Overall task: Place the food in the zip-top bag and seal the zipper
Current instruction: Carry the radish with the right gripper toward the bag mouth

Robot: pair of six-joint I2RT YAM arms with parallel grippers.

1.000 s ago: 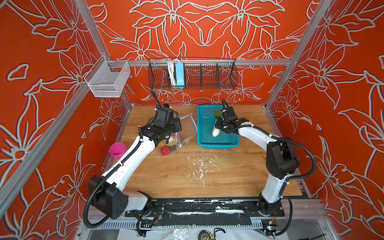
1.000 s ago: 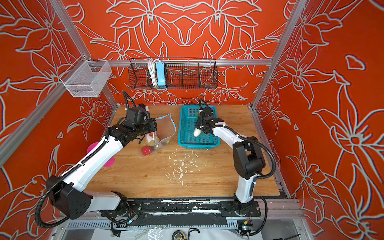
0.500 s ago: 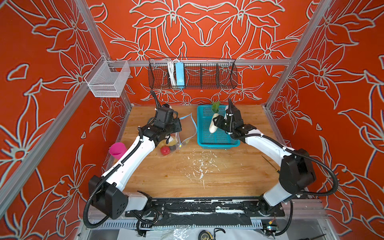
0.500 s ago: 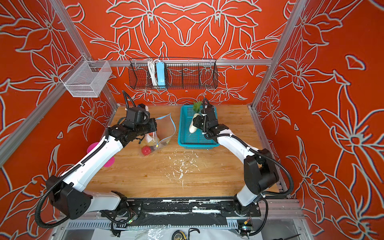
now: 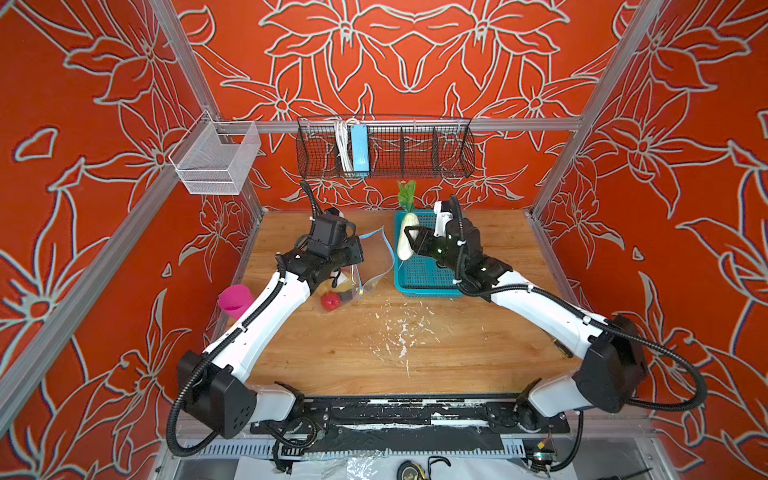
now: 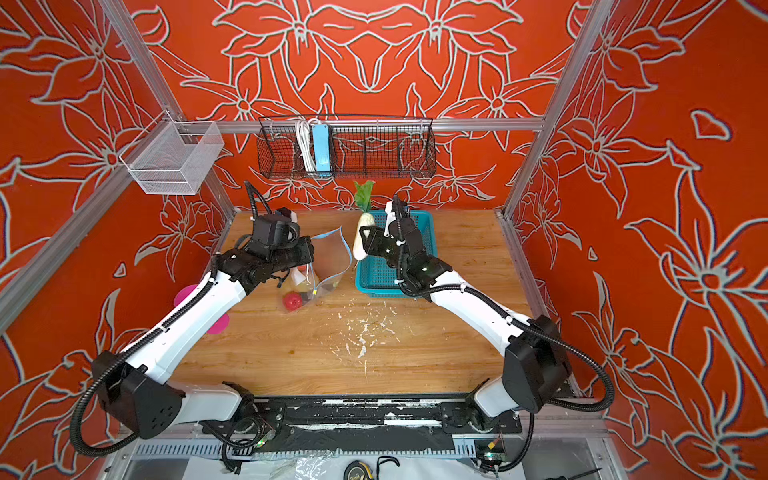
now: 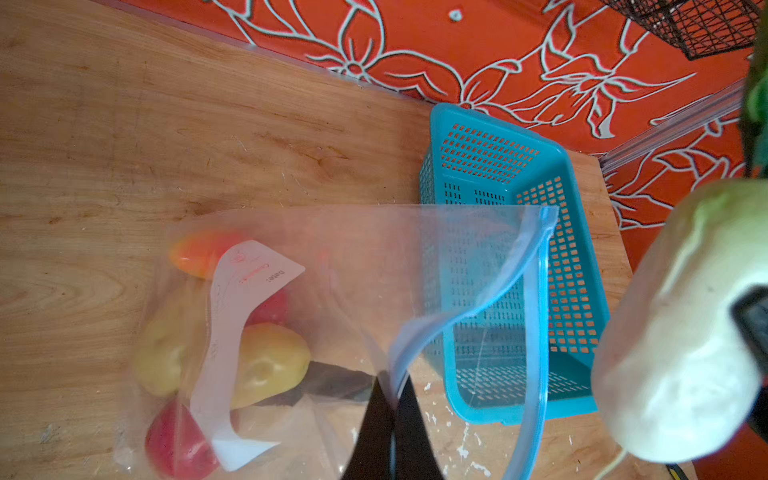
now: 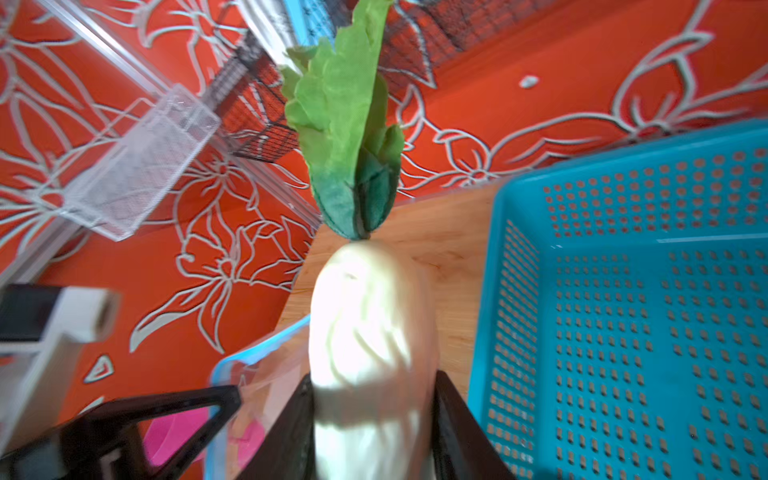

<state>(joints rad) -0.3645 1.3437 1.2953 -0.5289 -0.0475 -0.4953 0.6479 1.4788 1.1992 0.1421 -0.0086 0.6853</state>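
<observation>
right gripper (image 5: pixel 408 237) | radish (image 5: pixel 402 250) lifted from basket (image 5: pixel 428 290) | now beside bag (image 5: pixel 376 259) mouth

"What are you counting just past the jaws of the left gripper (image 7: pixel 392 390)?"

"I'm counting one bag (image 7: pixel 374 257) holding two potatoes (image 7: pixel 266 361), two apples (image 7: pixel 178 440), one red-yellow fruit (image 7: pixel 195 253) and one eggplant (image 7: pixel 332 382). One basket (image 7: pixel 490 122) is sitting beyond."

"And between the jaws of the right gripper (image 8: pixel 374 419)?"

"I'm seeing one radish (image 8: pixel 370 332)."
</observation>
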